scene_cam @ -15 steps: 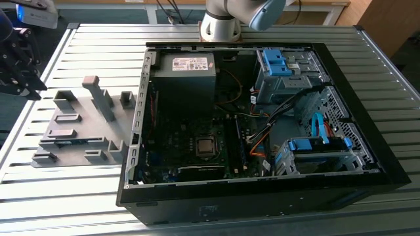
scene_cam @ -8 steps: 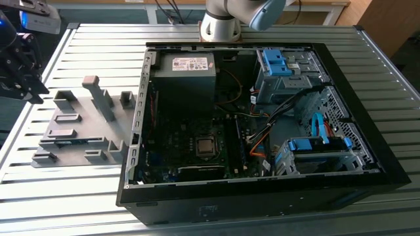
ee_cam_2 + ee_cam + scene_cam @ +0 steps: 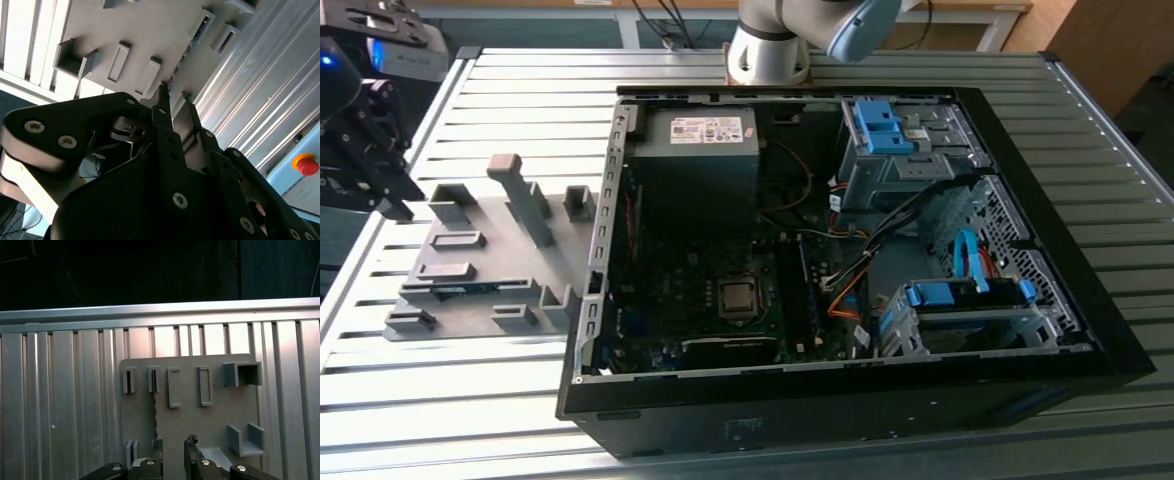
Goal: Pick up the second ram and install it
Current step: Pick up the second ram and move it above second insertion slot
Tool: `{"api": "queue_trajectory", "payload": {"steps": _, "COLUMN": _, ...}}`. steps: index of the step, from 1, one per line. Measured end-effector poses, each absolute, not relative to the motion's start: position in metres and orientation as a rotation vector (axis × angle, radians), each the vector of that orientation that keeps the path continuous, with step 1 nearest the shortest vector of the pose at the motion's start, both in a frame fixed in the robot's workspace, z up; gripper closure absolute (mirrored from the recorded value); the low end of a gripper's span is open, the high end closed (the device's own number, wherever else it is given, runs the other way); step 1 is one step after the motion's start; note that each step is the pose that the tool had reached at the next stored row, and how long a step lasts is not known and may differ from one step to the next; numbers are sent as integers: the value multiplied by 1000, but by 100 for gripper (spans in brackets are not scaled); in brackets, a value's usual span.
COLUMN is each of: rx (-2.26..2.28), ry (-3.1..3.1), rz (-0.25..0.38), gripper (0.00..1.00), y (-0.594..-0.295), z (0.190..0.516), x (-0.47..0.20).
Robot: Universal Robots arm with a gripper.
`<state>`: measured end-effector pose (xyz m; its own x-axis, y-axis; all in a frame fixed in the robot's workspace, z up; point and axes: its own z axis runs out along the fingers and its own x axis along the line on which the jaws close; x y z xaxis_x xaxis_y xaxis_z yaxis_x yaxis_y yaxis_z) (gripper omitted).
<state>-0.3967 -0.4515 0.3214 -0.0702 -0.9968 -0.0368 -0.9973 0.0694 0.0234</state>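
Your gripper point(image 3: 173, 443) hangs over the fixture point(image 3: 215, 420), fingers point(image 3: 191, 446) apart, holding nothing. The ram point(image 3: 155, 410) stands on edge in its slot, in line with one finger.

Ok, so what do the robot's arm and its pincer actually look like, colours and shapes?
The arm is a round silver-grey tube with a pale blue-grey joint cap. In the first wrist view the pincer is black, with two narrow dark fingers. In the second wrist view its broad, rounded black link plates carry silver screw heads.
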Motion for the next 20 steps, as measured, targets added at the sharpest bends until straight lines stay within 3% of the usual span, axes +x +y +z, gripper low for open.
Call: {"api": "queue_trajectory", "payload": {"steps": 20, "rx": -2134, "ry": 2289, "rz": 66, "gripper": 69, "y": -452, "z": 311, "x": -397}}
